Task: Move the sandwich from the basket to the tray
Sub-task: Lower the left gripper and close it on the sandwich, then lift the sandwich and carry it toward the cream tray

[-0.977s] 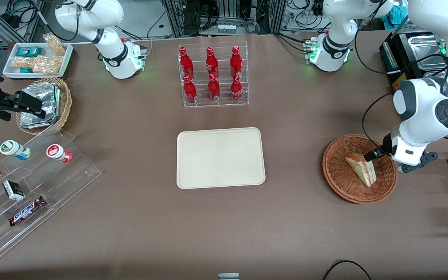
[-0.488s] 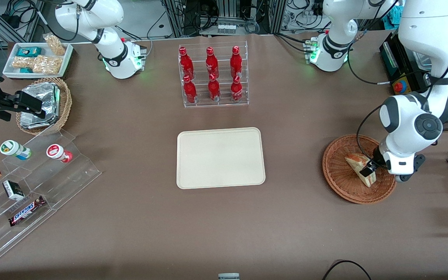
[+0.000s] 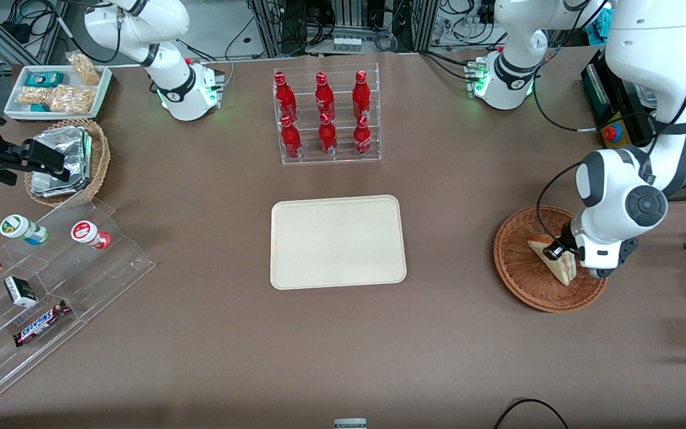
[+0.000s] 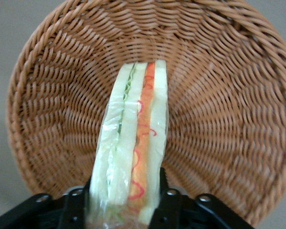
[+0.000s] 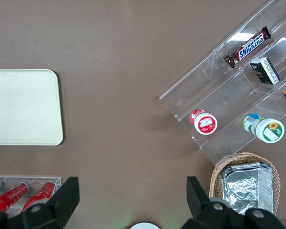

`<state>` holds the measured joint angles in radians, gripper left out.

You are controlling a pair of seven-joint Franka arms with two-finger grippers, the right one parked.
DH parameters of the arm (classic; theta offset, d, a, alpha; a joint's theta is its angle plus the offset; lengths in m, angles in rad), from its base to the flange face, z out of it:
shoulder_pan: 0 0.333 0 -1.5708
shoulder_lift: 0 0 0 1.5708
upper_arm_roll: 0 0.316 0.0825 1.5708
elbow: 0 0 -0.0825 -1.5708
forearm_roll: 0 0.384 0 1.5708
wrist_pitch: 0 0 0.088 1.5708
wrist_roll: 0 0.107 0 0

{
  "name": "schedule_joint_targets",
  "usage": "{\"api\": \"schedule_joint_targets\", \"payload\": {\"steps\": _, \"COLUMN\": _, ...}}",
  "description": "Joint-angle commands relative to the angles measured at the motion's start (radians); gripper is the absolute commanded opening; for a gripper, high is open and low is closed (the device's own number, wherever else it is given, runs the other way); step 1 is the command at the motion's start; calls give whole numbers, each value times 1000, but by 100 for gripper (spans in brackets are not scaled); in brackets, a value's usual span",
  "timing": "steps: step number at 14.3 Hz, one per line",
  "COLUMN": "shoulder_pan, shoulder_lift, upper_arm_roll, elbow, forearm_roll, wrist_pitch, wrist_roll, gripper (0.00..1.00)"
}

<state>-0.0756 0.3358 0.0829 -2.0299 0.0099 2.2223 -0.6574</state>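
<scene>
Sandwich (image 4: 133, 157): standing on edge in the reddish wicker basket (image 3: 518, 280), clasped on both sides by the left gripper (image 4: 126, 210). Tray (image 3: 338, 241): mid-table, well apart.

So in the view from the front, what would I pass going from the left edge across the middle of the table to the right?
Tan basket of foil packets → cream tray → reddish-brown basket → sandwich, with the gripper down on it.

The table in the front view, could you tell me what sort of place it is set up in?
Probably a robotics lab staged as a snack counter: red bottles in a rack, shelved snacks, and the gripper straddling a sandwich.
</scene>
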Motion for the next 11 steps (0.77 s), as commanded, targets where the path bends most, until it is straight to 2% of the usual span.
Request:
{"api": "schedule_joint_targets", "payload": {"steps": 1, "shoulder_pan": -42, "shoulder_lift": -27, "upper_arm_roll": 3, "elbow": 115, "forearm_roll": 2, "wrist_pitch": -215, "wrist_roll": 103, "gripper": 5}}
{"api": "schedule_joint_targets", "payload": {"steps": 4, "shoulder_pan": -172, "shoulder_lift": -24, "upper_arm_roll": 3, "elbow": 158, "forearm_roll": -8, "wrist_pitch": -254, "wrist_roll": 117, "gripper": 5}}
{"api": "schedule_joint_targets", "payload": {"steps": 7, "shoulder_pan": -346, "shoulder_lift": -8, "upper_arm_roll": 3, "elbow": 204, "forearm_roll": -8, "wrist_pitch": -253, "wrist_roll": 122, "gripper": 6}}
{"api": "schedule_joint_targets", "payload": {"steps": 9, "shoulder_pan": -458, "shoulder_lift": 53, "upper_arm_roll": 3, "elbow": 273, "forearm_roll": -11, "wrist_pitch": -242, "wrist_roll": 121, "gripper": 6}}
{"api": "schedule_joint_targets", "payload": {"steps": 11, "shoulder_pan": -551, "shoulder_lift": 112, "upper_arm_roll": 3, "elbow": 322, "forearm_roll": -100, "wrist_pitch": -199, "wrist_roll": 116, "gripper": 6}}
